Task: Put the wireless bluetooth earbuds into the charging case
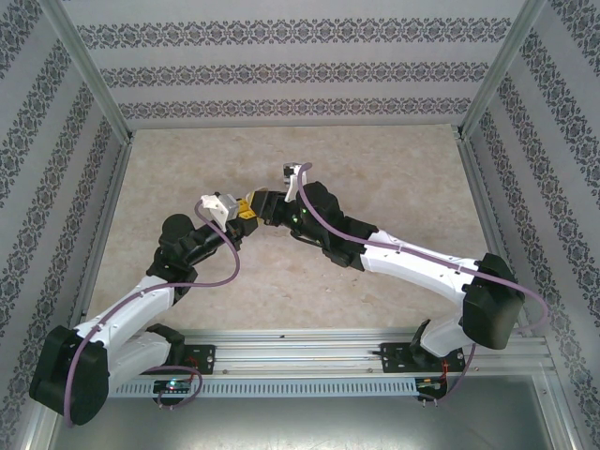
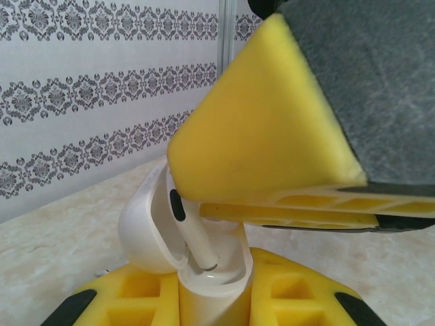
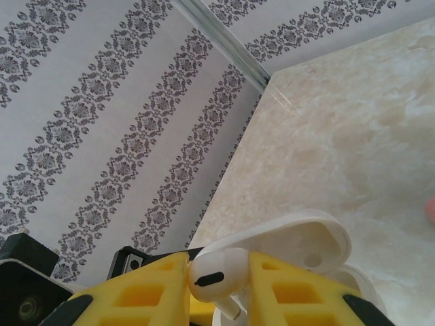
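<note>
We see two robot arms meeting over the middle of a pale, marbled table [image 1: 375,169], well away from all its edges, and we judge the step in hand to be the insertion itself. The left gripper [image 2: 211,309] is clamped on a small white charging case [image 2: 211,292], its blocky yellow ribbed fingers pressing either side of the case body and holding it upright above the table. The case is glossy, rounded plastic, and its hinged lid [image 2: 143,227] is tipped open like a shell. The right gripper [image 3: 219,266] is pinched on one white earbud [image 3: 216,278]. This is a smooth bulb with a dark oval slot and a thin stem that ends in a silvery tip. In the left wrist view the stem points down into the open mouth of the case, with the tip at or just inside a well. We cannot tell whether it has seated. The next move seems to call for lining the stem up with its well, easing it straight down, then letting go without tipping the case. A pink sliver [image 3: 430,210] lies on the table at the frame's edge, too cropped to identify.
</note>
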You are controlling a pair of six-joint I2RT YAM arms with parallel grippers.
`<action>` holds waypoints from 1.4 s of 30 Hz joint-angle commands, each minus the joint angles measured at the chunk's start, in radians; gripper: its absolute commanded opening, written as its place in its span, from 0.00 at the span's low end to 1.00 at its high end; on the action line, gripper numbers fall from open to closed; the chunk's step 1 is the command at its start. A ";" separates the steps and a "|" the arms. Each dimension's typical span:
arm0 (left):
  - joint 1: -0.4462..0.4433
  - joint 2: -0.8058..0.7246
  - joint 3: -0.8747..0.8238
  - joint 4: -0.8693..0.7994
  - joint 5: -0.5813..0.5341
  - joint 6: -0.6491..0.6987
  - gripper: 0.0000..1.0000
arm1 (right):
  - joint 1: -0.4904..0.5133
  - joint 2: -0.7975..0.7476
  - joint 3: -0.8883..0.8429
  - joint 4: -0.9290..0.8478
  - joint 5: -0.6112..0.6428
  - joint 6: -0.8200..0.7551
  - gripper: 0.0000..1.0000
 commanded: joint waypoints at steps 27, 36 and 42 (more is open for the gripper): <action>-0.011 -0.004 0.050 0.106 -0.057 -0.018 0.00 | 0.028 0.043 0.011 -0.234 -0.020 0.032 0.30; -0.012 -0.012 0.045 0.102 -0.060 -0.016 0.00 | 0.028 0.046 0.018 -0.260 -0.010 0.040 0.35; -0.012 -0.015 0.042 0.099 -0.059 -0.016 0.00 | 0.028 0.045 0.021 -0.281 0.007 0.049 0.35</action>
